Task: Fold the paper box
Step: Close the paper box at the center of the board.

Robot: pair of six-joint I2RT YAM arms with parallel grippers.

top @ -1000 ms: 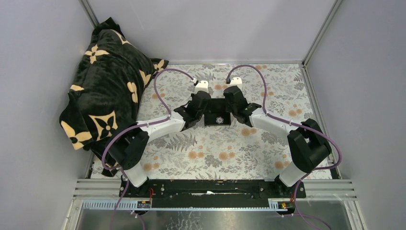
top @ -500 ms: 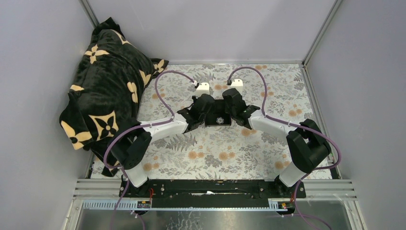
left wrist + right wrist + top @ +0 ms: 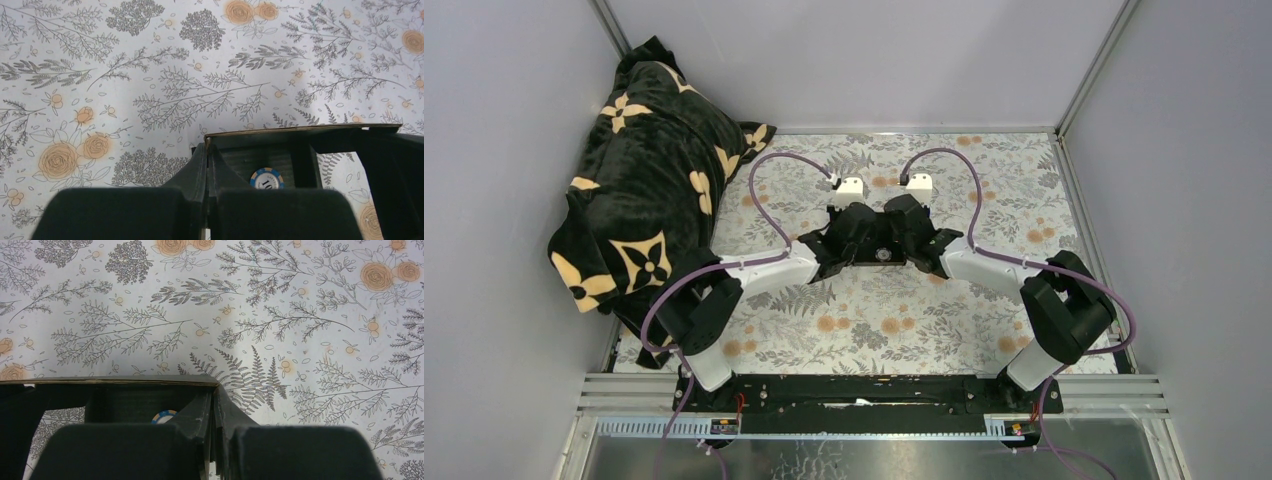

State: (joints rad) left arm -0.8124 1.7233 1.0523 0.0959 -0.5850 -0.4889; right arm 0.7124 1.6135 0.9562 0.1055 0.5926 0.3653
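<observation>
The paper box (image 3: 882, 246) stood open-topped at mid-table on the floral cover (image 3: 874, 330), held between my two grippers.

Top view: the box was largely hidden beneath my wrists, and only a dark strip with a round mark showed. A black blanket (image 3: 649, 190) with cream flowers lay heaped at the far left.

Wrist views: these showed what the top view could not. My left gripper (image 3: 207, 167) had its jaws pressed together on the left end of the box's raised lid, with the thin card edge visible between the fingers. My right gripper (image 3: 214, 410) was likewise closed on the lid's right end. A blue-and-white chip (image 3: 267, 178) lay inside on the box floor. The raised lid's upper edge ran level across both wrist views.

Pose: both forearms reached forward and inward from the near edge, meeting in a shallow V, wrists bent down over the box.

Change: compared with a second before, my grippers stood slightly nearer the near edge, and less of the box showed between them from above.
</observation>
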